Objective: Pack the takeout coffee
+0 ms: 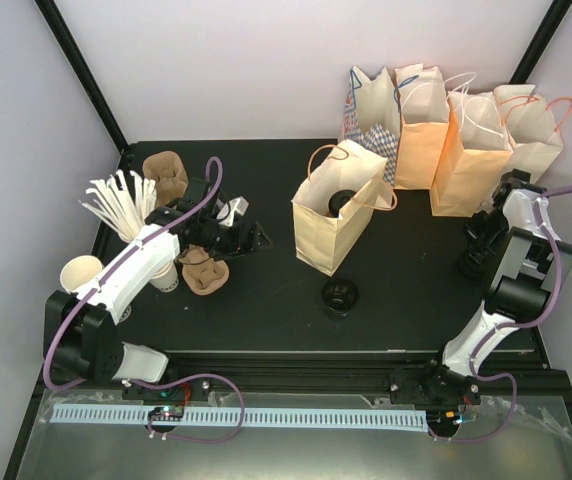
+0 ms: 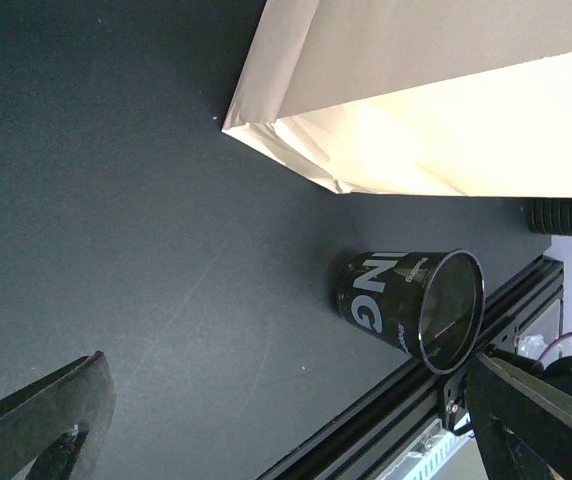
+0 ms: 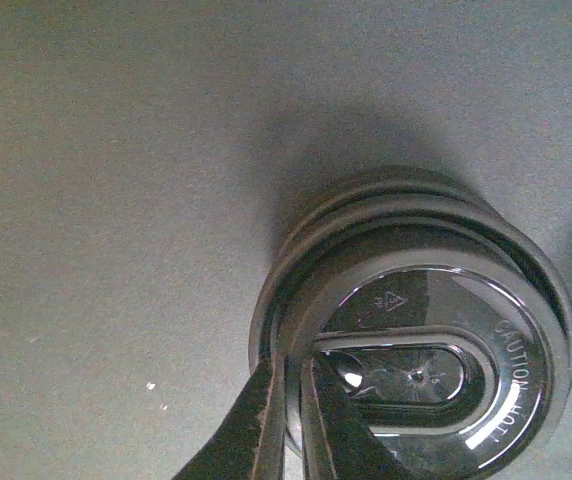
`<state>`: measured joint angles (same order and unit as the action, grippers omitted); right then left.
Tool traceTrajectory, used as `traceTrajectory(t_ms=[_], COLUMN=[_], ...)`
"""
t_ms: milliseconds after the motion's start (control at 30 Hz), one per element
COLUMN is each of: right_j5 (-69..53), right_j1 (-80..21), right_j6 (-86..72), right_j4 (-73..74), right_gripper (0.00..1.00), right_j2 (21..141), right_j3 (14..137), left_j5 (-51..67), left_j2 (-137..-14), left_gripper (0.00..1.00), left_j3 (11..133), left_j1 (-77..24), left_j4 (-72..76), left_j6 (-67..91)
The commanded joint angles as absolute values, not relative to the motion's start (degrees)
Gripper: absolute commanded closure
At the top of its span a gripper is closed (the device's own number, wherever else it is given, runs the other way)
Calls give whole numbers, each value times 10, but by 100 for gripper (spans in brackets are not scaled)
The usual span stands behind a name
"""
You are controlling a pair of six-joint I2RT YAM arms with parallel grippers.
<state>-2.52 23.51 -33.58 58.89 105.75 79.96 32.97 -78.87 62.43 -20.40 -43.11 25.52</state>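
Right gripper [image 3: 294, 380] was clamped shut on the rim of the black lid [image 3: 416, 330], atop the stack at 3 o'clock on the table [image 1: 266, 300]! Left gripper [image 2: 286, 420] hung wide open, holding nothing, near the paper bag [image 1: 321, 235]. The white cup [image 1: 164, 278] sat at 9 o'clock, half hidden under the left arm.

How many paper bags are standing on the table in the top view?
5. The open bag stands alone in the middle; at the back right stand the patterned bag, a peach bag, an orange bag and the rightmost bag. Others may hide behind them.
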Motion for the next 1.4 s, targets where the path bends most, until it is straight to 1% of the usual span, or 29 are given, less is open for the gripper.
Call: traceTrajectory(t_ms=[0,200,233,433,533,667,800,900,1133,1367], right_j5=[-49,-86,-93,-143,-147,-140,-166,-161,-96,11], right_j1=[235,231,227,160,94,-34,-146,-218,-368,-486], right_j6=[-325,-297,-288,-257,-258,-283,-302,-320,-355,-353], right_j4=[608,621,623,623,629,632,603,586,567,560], right_gripper=[93,93,97,97,96,96,96,96,97,98], right_j2=[1009,967,957,850,791,712,627,584,569,654], right_j3=[804,795,792,748,718,675,618,580,570,614], left_j5=[342,343,343,340,343,357,365,371,408,445], left_j2=[-791,-788,-788,-784,-782,-770,-760,-749,-737,-741], left_gripper=[1,1,1,1,1,2,3,3,3,3], left_j3=[639,637,637,636,630,605,582,559,509,499], left_j1=[-211,-219,-221,-234,-243,-257,-278,-299,-331,-334], left_j4=[-428,-423,-423,-423,-429,-425,-418,-397,-323,-285], left_j6=[250,255,256,256,250,250,260,284,365,401])
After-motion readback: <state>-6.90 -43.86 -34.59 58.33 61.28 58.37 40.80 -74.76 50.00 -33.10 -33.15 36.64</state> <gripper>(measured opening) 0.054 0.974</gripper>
